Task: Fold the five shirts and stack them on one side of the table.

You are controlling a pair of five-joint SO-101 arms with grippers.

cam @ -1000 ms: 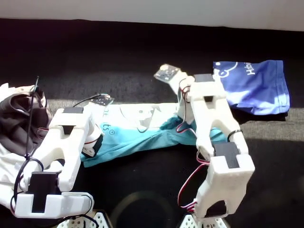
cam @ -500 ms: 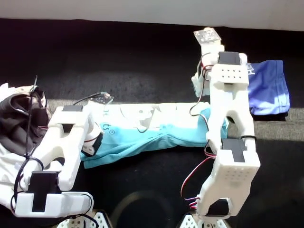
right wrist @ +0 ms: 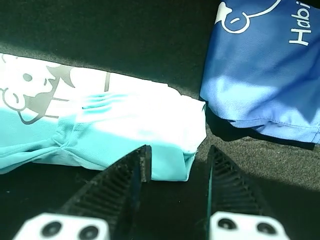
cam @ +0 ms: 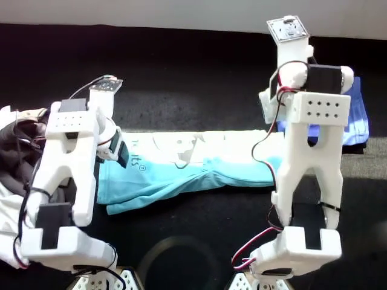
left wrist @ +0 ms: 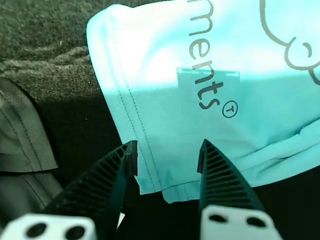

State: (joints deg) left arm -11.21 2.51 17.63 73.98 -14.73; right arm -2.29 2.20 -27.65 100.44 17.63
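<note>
1. Shirts: the teal shirt [cam: 193, 166] lies as a long folded strip across the middle of the bench [cam: 181, 66].
2. Both arms have just swung out over its ends, probably for the next fold; left pincer [left wrist: 167, 150] and right pincer [right wrist: 175, 157] are spread and empty.
3. Count: one teal shirt, one folded blue shirt [cam: 361, 121], one heap [cam: 18, 145] of uncountable shirts.

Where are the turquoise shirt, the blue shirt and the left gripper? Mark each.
turquoise shirt [cam: 199, 169]: high view, middle of the folded strip.
blue shirt [right wrist: 260, 75]: right wrist view, middle of its top face.
left gripper [left wrist: 168, 150]: left wrist view, midway between its fingertips.
</note>
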